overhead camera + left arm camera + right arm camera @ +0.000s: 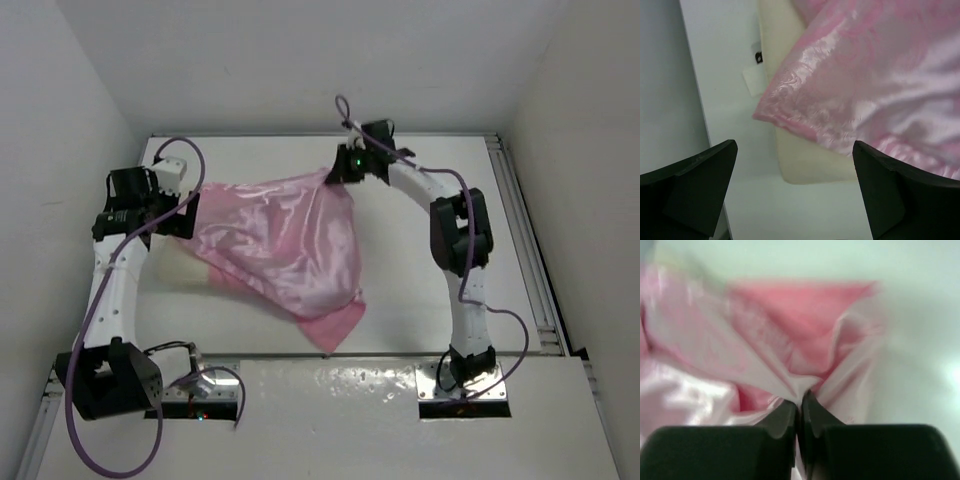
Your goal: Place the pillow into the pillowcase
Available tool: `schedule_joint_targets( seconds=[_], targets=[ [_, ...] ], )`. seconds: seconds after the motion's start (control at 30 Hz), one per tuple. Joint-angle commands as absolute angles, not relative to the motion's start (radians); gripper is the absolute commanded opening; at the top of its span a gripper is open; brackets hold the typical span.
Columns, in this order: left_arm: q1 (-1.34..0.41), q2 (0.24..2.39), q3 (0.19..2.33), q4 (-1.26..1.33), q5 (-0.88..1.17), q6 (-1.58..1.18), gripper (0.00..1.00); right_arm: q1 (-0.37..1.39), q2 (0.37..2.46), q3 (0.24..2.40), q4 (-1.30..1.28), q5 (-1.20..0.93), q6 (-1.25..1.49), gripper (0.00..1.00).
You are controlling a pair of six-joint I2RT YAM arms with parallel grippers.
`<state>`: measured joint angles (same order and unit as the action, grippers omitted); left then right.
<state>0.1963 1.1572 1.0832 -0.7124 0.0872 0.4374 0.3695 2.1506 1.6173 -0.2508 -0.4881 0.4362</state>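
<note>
Right pincer (800, 402) clamped tight on a pinch of the pillowcase (290, 240) at its far corner, fabric gathered into the grip. Left pincer (794, 150) spread wide, holding nothing, above the pillowcase's left edge. Pillow (774, 35) lies on the surface (420, 290), mostly under pink satin; cream corner and dark tag (759, 57) exposed.

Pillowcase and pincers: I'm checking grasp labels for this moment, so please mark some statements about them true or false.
1. The right pincer is shut on the pillowcase. True.
2. The left pincer grips the pillow. False: it is open and holds nothing.
3. The pillow is wholly hidden inside the pillowcase. False: a cream edge shows beside the pink fabric in the left wrist view.
4. The pillowcase is shiny pink. True.
</note>
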Motion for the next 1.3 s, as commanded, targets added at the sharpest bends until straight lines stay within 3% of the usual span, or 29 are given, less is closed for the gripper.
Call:
schedule_joint_targets(
  seconds=[0.0,0.03,0.07,0.1,0.2,0.37,0.4,0.43,0.5,0.57,0.63,0.83,0.87,0.97,1.03,1.07,1.13,1.2,1.23,1.27],
  targets=[
    [0.198,1.091,1.131,-0.741,0.204,0.480,1.00,0.342,2.314,2.133,-0.199,-0.363,0.407,0.09],
    [0.199,1.083,1.126,-0.745,0.236,0.482,1.00,0.356,2.354,2.191,-0.190,-0.379,0.402,0.25],
    [0.201,1.075,1.117,-0.749,0.250,0.480,1.00,0.367,2.379,2.218,-0.172,-0.411,0.393,0.73],
    [0.198,1.072,1.097,-0.756,0.258,0.482,1.00,0.388,2.366,2.163,-0.113,-0.417,0.378,0.98],
    [0.201,1.078,1.056,-0.747,0.238,0.482,1.00,0.413,2.205,1.827,0.097,-0.315,0.377,0.99],
    [0.198,1.115,0.927,-0.613,0.201,0.610,1.00,0.433,1.990,1.550,0.172,-0.169,0.425,0.98],
    [0.199,1.129,0.898,-0.582,0.189,0.620,1.00,0.455,1.953,1.525,0.113,-0.152,0.440,0.94],
    [0.201,1.162,0.887,-0.549,0.183,0.636,1.00,0.468,1.939,1.514,0.089,-0.156,0.442,0.79],
    [0.190,1.195,0.870,-0.467,0.195,0.650,1.00,0.520,1.922,1.455,0.068,-0.164,0.452,0.65],
    [0.180,1.222,0.868,-0.417,0.251,0.676,1.00,0.557,1.901,1.402,0.098,-0.173,0.451,0.71],
    [0.158,1.238,0.877,-0.397,0.329,0.722,1.00,0.609,1.887,1.341,0.153,-0.169,0.436,0.90],
    [0.052,1.256,0.871,-0.439,0.382,0.819,0.98,0.689,1.917,1.370,0.120,-0.242,0.269,0.99],
    [0.040,1.252,0.874,-0.465,0.380,0.833,0.94,0.701,1.914,1.368,0.117,-0.236,0.240,0.99],
    [0.032,1.243,0.882,-0.508,0.351,0.882,0.68,0.765,1.901,1.318,0.205,-0.209,0.131,0.99],
    [0.041,1.239,0.899,-0.531,0.308,0.884,0.45,0.788,1.905,1.310,0.256,-0.209,0.109,0.99],
    [0.072,1.236,0.929,-0.563,0.304,0.856,0.26,0.810,1.925,1.321,0.293,-0.196,0.085,0.99],
    [0.118,1.223,0.959,-0.580,0.301,0.795,0.08,0.833,1.957,1.347,0.305,-0.173,0.060,0.99],
    [0.198,1.197,0.976,-0.581,0.307,0.660,0.03,0.856,2.012,1.397,0.319,-0.131,0.040,0.99],
    [0.225,1.187,0.973,-0.581,0.311,0.625,0.06,0.867,2.028,1.408,0.330,-0.117,0.035,0.99],
    [0.270,1.180,0.962,-0.580,0.308,0.586,0.16,0.880,2.045,1.420,0.366,-0.104,0.026,0.99]
  ],
)
